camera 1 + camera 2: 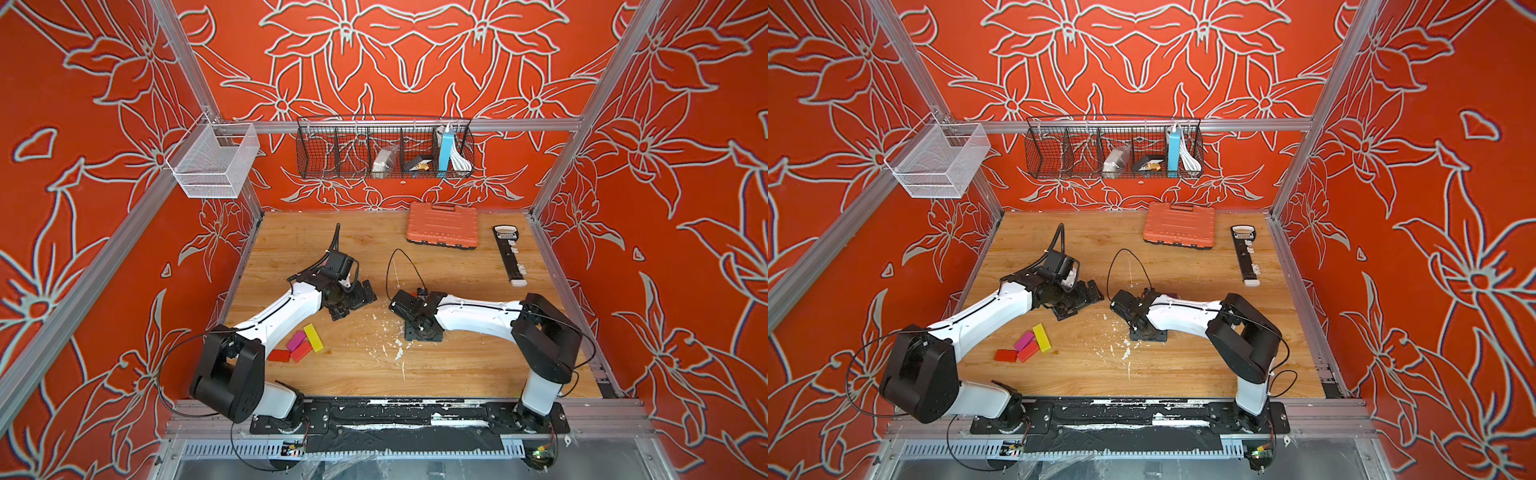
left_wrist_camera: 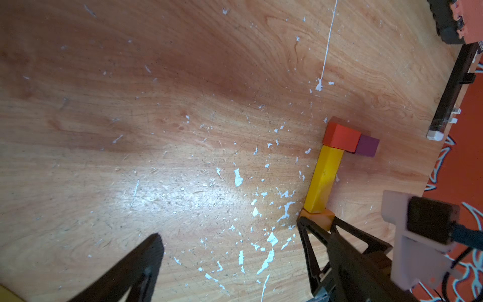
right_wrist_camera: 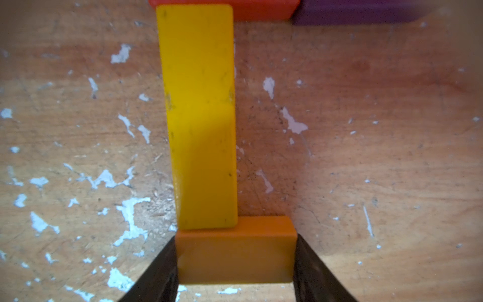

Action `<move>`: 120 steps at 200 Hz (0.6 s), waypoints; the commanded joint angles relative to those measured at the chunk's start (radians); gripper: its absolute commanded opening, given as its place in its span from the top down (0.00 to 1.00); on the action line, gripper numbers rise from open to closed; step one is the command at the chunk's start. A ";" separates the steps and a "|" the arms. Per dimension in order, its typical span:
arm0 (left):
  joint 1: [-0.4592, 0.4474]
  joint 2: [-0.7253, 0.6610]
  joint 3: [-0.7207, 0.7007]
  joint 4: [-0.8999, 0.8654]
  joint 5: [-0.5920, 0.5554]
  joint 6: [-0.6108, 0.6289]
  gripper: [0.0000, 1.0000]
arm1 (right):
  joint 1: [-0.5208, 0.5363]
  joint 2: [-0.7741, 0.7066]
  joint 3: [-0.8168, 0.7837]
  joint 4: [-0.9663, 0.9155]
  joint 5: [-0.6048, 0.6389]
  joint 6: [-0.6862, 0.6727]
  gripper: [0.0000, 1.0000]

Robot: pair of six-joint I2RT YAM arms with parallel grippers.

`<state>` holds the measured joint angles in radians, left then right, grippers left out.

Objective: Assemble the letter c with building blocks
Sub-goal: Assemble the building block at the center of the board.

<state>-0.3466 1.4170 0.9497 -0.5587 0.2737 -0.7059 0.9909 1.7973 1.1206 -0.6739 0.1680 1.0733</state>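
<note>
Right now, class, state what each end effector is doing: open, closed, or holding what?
Left end effector: open, empty.
Right end effector: closed on the orange block.

— What is being kept on the wooden table [image 1: 374,374]?
— An orange tool case [image 1: 441,226] is being left flat at the far edge, a long black bar [image 1: 509,255] near it.
— And on the rail [image 1: 519,124]?
— A black wire basket [image 1: 384,147] and a white mesh basket [image 1: 214,160] are being hung; a blue box [image 1: 445,151] is being held upright in the black one.
</note>
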 commanded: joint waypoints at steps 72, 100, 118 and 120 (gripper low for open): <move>0.006 0.014 -0.012 0.009 0.006 0.009 0.01 | -0.011 0.030 0.016 -0.025 0.028 0.008 0.43; 0.006 0.016 -0.012 0.011 0.007 0.009 0.01 | -0.011 0.031 0.018 -0.027 0.029 0.010 0.39; 0.006 0.016 -0.012 0.010 0.009 0.009 0.01 | -0.011 0.030 0.019 -0.026 0.029 0.008 0.37; 0.006 0.016 -0.011 0.011 0.009 0.009 0.01 | -0.011 0.031 0.019 -0.027 0.030 0.009 0.37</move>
<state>-0.3466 1.4246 0.9493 -0.5545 0.2749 -0.7059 0.9863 1.8019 1.1267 -0.6743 0.1684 1.0733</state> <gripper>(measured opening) 0.985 0.631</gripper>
